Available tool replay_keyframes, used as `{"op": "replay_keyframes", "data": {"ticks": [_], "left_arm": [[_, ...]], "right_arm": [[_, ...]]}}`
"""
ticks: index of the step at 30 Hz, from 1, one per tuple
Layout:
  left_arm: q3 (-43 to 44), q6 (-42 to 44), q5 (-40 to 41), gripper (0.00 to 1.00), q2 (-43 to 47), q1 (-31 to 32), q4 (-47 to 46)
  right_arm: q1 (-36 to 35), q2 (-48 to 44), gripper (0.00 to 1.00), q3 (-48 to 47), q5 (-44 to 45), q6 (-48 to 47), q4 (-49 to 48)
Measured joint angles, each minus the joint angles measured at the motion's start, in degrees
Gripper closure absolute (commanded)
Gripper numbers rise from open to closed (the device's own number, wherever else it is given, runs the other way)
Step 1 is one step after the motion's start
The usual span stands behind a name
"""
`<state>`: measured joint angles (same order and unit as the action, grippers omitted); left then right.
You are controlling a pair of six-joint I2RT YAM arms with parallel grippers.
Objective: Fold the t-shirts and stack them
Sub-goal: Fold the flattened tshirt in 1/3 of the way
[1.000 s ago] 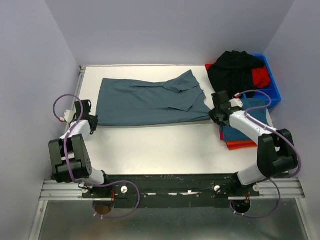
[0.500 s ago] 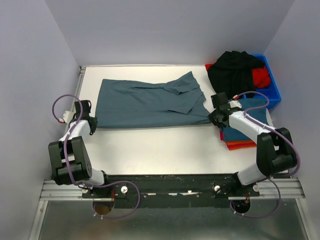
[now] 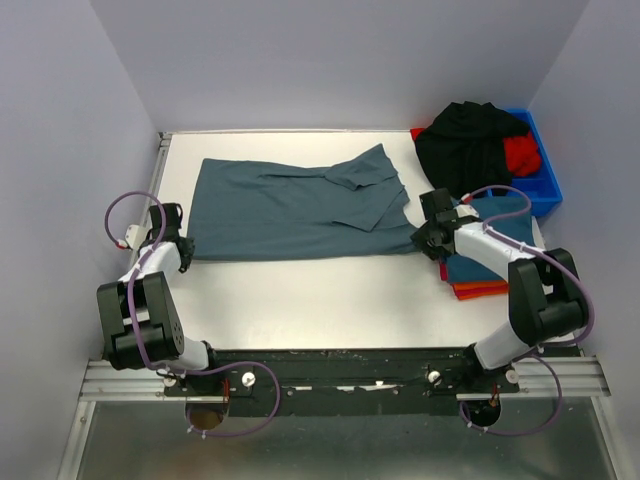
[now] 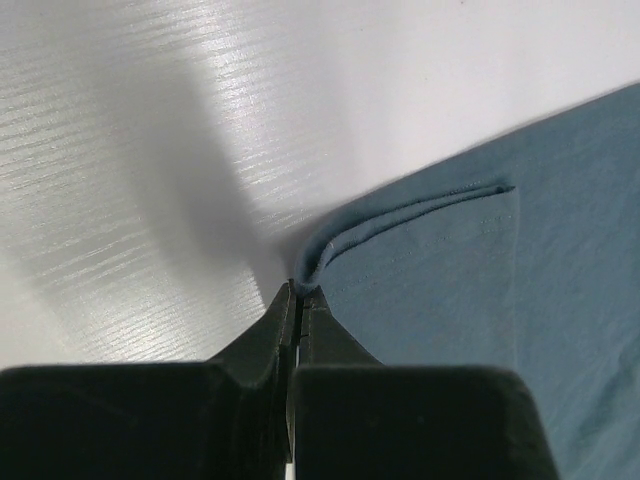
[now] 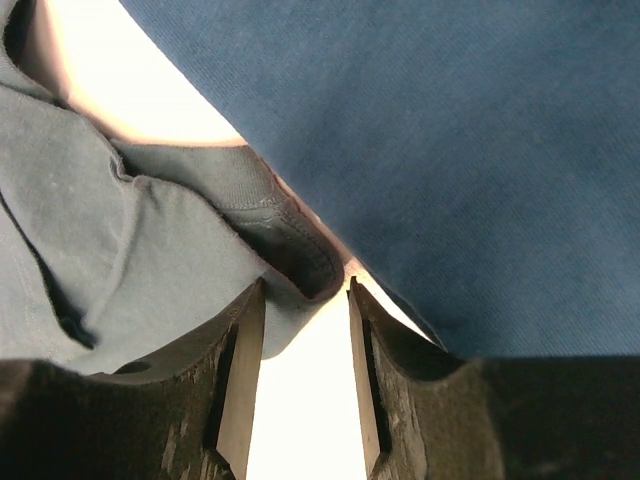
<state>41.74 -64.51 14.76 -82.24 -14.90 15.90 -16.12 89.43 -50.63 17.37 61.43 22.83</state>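
Wrist cams give what the top view can't: left gripper has jaws pressed together w/ the rolled hem corner of the slate-teal t-shirt nipped at the tips, while right gripper has jaws parted, a hem loop of that shirt lying loose at their tips. From above both jaw sets are too small to read, and the right arm covers part of the folded stack. Shirt lies flat on the table, left gripper at its near-left corner, right at its near-right.
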Motion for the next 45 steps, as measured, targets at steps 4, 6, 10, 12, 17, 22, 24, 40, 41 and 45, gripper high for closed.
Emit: {"op": "replay_keyframes", "data": {"ticks": [4, 6, 10, 12, 17, 22, 24, 40, 41, 45], "left_arm": [[0.00, 0.11, 0.00, 1.00, 0.00, -0.04, -0.11], [-0.02, 0.22, 0.00, 1.00, 0.00, -0.04, -0.20], [-0.02, 0.28, 0.02, 1.00, 0.00, -0.04, -0.24], [-0.02, 0.31, 0.02, 1.00, 0.00, -0.04, -0.26], [0.00, 0.44, 0.02, 1.00, 0.00, -0.04, -0.26], [0.02, 0.52, -0.13, 1.00, 0.50, -0.04, 0.04], [0.35, 0.63, -0.50, 1.00, 1.38, -0.04, 0.24], [41.94, 6.03, -3.37, 1.00, 13.77, -0.02, 22.86], [44.89, 6.71, -3.23, 1.00, 14.80, -0.02, 24.24], [54.55, 8.85, -2.91, 1.00, 18.34, -0.02, 28.63]], "right_arm": [[0.00, 0.98, 0.55, 0.04, -1.01, 0.15, -1.51], [0.00, 2.23, 0.57, 0.04, -1.60, 0.61, -2.34], [0.00, 3.23, 0.80, 0.02, -1.57, 1.22, -2.29], [0.00, 3.28, 0.97, 0.02, -1.55, 2.19, -2.19], [-0.02, 3.30, 0.99, 0.02, -1.51, 3.06, -1.95], [-0.02, 0.55, 0.99, -0.07, -0.76, 2.08, -1.25], [-0.02, -2.03, 0.99, -1.09, -0.13, 0.81, -0.37], [-0.02, -29.38, 0.99, -27.71, -0.15, -16.06, 4.61], [-0.02, -30.91, 0.99, -28.92, -0.33, -16.90, 5.18], [-0.02, -34.38, 0.99, -34.29, -0.35, -19.78, 7.54]]}}
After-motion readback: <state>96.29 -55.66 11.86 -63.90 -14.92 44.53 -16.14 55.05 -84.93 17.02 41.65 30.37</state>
